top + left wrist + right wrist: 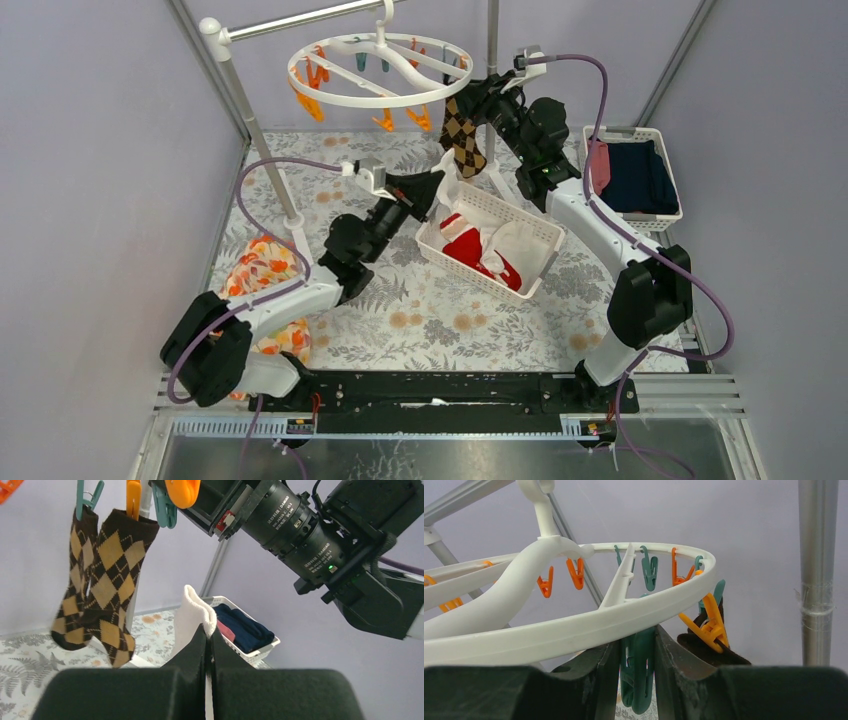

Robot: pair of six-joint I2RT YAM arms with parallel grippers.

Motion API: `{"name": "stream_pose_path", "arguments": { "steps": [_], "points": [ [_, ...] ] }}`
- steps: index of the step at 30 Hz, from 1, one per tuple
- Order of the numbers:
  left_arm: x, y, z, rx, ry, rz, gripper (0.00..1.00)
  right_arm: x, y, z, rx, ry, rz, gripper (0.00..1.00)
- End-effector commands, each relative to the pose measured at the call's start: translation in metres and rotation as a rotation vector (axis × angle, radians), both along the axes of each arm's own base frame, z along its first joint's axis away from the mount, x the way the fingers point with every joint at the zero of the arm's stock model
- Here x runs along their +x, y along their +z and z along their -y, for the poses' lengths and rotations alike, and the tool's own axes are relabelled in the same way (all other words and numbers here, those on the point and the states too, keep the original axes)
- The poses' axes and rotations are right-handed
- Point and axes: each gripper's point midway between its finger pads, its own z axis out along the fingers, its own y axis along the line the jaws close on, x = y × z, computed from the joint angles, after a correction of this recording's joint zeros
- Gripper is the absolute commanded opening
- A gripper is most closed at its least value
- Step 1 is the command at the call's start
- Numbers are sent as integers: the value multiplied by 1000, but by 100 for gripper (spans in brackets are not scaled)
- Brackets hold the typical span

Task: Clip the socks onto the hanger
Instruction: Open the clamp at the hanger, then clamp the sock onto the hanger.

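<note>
Black fingers of the left gripper [207, 630] are pressed tight together, and pinched between them is the cuff of a whitish sock [194, 607], poking up above the tips. In the top view that gripper sits raised over the table, at the far-left corner of the white slatted basket [540, 268] and below the hanger [574, 630].

Up and to the left of the held sock in the left wrist view hang the argyle socks [107, 585], brown and tan. They dangle side by side, one under a teal peg [86, 500], the other under an orange peg [133, 495].

Over to the right gripper [636, 645]: its jaws are clamped on a teal clothespin [636, 677], one finger on each side, right beneath the hanger's white rim. Just right of it an orange clothespin [710, 622] bites on a dark sock edge. More orange and teal pins hang around the ring.

The hanger hooks onto a silver rail [300, 20] at the far side, with the right arm reaching up to the ring's right edge.

Down in the slatted basket, mid-table, lie the red socks [465, 245] with white cuffs. A second basket [668, 215] at the far right holds navy clothes [635, 175] and a pink piece [600, 165]. An orange floral cloth [265, 270] lies at the near left, beside the left arm.
</note>
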Motion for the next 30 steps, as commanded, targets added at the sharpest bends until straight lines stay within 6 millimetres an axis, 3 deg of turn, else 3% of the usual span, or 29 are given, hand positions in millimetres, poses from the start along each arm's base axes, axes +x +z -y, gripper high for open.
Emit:
{"name": "stream_pose_path", "arguments": {
  "steps": [1,11,30],
  "points": [
    [18,16,4,31,121,79,0,-8,36,8,62,-19,70,29],
    [47,21,17,136,219,113,0,-3,26,12,79,-46,56,28],
    [80,22,34,280,340,125,0,2,13,12,89,-56,41,28]
  ]
}}
